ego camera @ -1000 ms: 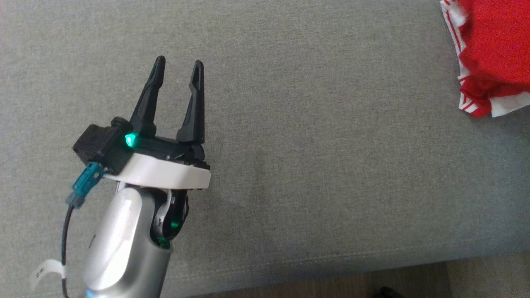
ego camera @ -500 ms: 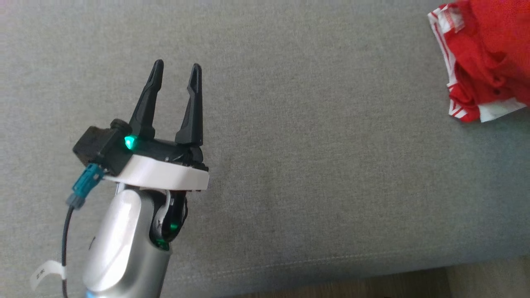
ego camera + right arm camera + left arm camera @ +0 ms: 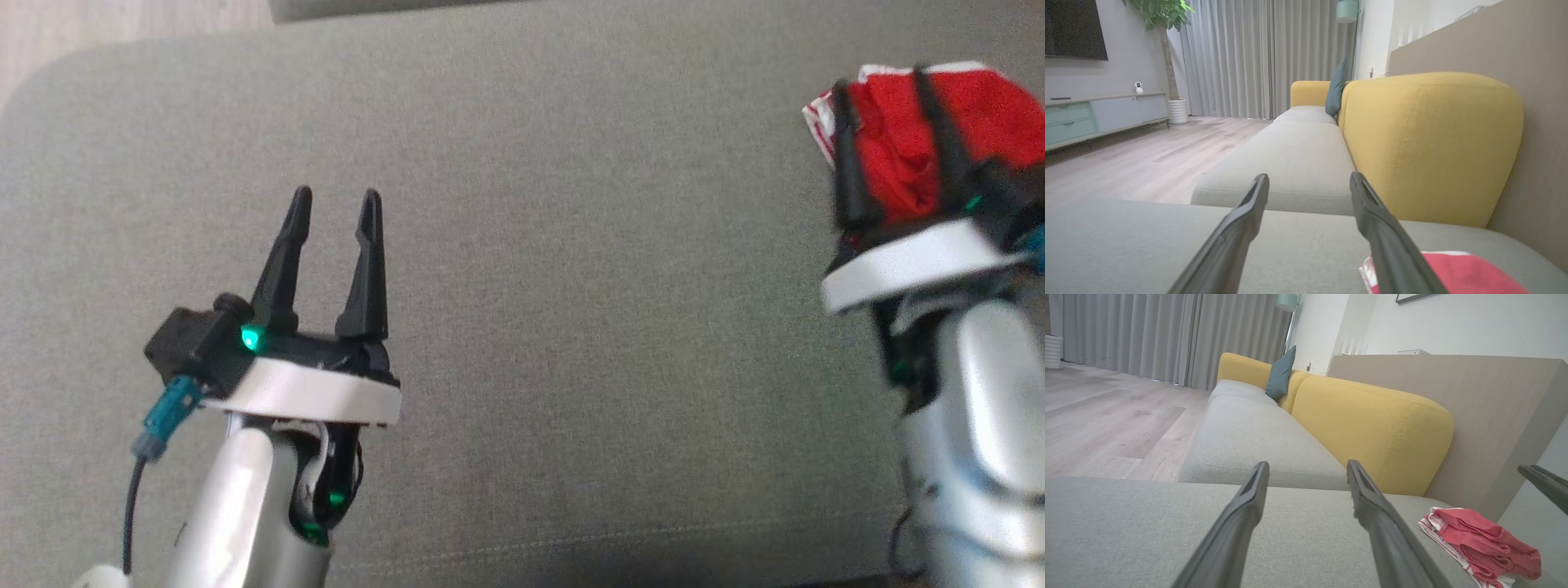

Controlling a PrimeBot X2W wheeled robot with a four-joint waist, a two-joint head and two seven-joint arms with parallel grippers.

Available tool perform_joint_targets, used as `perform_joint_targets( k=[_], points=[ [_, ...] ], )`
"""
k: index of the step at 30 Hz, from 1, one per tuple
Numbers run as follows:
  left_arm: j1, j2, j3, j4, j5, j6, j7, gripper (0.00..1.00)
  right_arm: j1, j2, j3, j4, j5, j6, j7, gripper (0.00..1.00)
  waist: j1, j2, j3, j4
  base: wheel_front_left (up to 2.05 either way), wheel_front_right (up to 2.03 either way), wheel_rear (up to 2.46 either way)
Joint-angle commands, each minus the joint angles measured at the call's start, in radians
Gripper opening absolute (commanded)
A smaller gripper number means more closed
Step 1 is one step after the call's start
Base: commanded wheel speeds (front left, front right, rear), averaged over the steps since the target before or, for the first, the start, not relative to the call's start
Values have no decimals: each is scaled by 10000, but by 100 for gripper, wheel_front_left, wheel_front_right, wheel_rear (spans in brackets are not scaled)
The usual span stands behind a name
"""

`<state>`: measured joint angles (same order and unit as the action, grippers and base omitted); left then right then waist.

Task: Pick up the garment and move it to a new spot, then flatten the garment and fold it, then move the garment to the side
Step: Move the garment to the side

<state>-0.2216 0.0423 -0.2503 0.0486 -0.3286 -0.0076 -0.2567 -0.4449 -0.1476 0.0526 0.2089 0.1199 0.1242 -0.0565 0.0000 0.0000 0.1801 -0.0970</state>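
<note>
The garment [image 3: 988,106] is a crumpled red and white bundle lying at the far right of the grey seat cushion [image 3: 571,245]. My right gripper [image 3: 880,82] is open, and its fingers cross in front of the bundle in the head view. In the right wrist view, the right gripper [image 3: 1308,177] holds nothing, and the garment [image 3: 1466,273] lies low beside its right finger. My left gripper [image 3: 336,196] hovers open over bare cushion, well to the left. The left wrist view shows the left gripper [image 3: 1307,465] empty, the garment [image 3: 1478,543] at the lower right and a right finger [image 3: 1543,484] above it.
A yellow backrest [image 3: 1372,424] runs behind the seat, with a teal pillow [image 3: 1281,373] further along. A second grey cushion [image 3: 1298,159] continues ahead. Wooden floor [image 3: 1147,159] lies beyond the sofa's edge, with a TV cabinet [image 3: 1098,116] and a potted plant [image 3: 1163,16] at the far wall.
The head camera has shifted, so the cushion's far edge now shows. My right gripper has come into the head view, open, in front of the garment. The left gripper stays open.
</note>
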Motion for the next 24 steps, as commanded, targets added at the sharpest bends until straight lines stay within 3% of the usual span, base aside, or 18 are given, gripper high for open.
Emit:
perform_joint_targets(
  k=[1, 7, 15, 24],
  points=[
    [-104, 79, 304, -372, -10, 19, -51, 100, 90, 226, 133, -428, -63, 65, -107, 100, 0, 0, -307, 72, 0, 0, 0],
    [439, 79, 273, -258, 289, -97, -51, 100, 1474, 897, 219, -648, -176, 65, -525, 100, 0, 0, -851, 163, 0, 0, 0],
    [1122, 79, 149, -210, 617, -97, -51, 100, 2864, 969, 104, -664, 268, 65, -1152, 100, 0, 0, -1333, 238, 0, 0, 0],
    [1547, 79, 179, -296, 422, 306, -51, 100, 3398, 972, 203, -740, 665, 65, -1496, 100, 0, 0, -1459, 208, 0, 0, 0]
  ],
)
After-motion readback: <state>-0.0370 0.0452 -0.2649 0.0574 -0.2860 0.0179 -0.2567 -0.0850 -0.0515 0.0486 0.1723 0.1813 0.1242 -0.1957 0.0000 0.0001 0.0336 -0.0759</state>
